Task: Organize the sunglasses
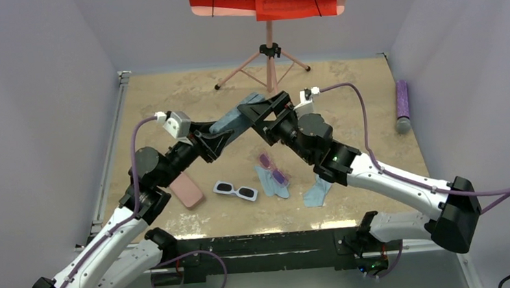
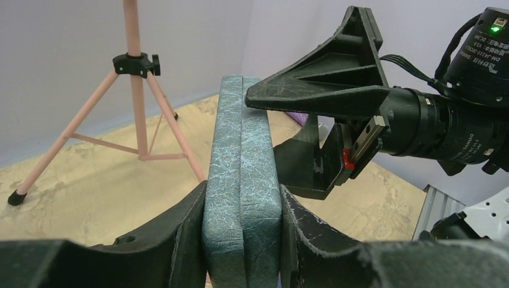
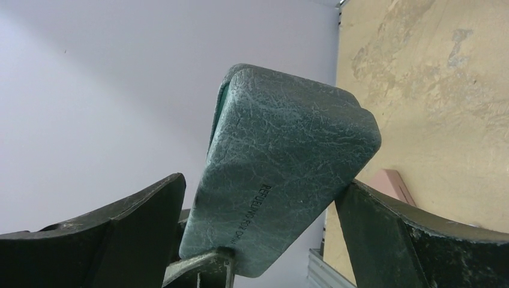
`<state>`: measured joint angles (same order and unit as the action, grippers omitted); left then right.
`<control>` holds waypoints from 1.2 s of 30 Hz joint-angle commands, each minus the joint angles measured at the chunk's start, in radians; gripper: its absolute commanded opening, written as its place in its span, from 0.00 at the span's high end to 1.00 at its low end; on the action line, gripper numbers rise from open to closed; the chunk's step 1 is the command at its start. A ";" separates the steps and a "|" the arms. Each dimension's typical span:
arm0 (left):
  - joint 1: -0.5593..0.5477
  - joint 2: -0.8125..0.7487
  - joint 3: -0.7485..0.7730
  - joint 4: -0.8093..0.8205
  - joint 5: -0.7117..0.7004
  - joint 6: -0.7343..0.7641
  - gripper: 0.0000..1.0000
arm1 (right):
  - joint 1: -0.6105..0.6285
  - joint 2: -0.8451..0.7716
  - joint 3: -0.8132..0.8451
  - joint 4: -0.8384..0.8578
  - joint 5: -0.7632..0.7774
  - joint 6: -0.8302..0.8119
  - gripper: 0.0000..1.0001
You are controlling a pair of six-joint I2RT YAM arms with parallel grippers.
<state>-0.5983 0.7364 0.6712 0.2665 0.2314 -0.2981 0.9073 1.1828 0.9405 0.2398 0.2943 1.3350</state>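
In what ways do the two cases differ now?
The blue case is held up in the air by the left gripper; the pink case lies flat on the table. The open right gripper straddles the blue case's end; nothing grips the pink case. Both look closed.

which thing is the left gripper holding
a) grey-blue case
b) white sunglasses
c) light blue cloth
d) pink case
a: in the left wrist view the left gripper is clamped on both sides of the grey-blue case, while the white sunglasses and the pink case lie on the table.
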 commanded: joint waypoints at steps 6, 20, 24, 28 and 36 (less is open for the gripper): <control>-0.017 -0.008 0.017 0.056 -0.033 0.041 1.00 | -0.018 0.017 0.073 0.034 -0.036 0.055 0.15; -0.020 -0.041 0.048 -0.116 0.064 -0.078 0.00 | -0.079 -0.033 0.071 0.040 -0.242 -0.230 1.00; -0.017 -0.082 0.063 -0.312 0.060 -0.220 0.00 | -0.167 -0.066 0.013 0.085 -0.478 -0.412 1.00; 0.000 -0.052 0.102 -0.377 0.207 -0.325 0.00 | -0.194 -0.128 -0.052 0.096 -0.644 -0.611 1.00; 0.012 0.130 -0.008 0.237 0.648 -0.592 0.00 | -0.195 -0.266 -0.128 0.091 -0.838 -0.678 1.00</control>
<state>-0.5941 0.7921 0.7109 0.1467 0.6147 -0.6983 0.7105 0.9768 0.8272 0.2314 -0.3477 0.7235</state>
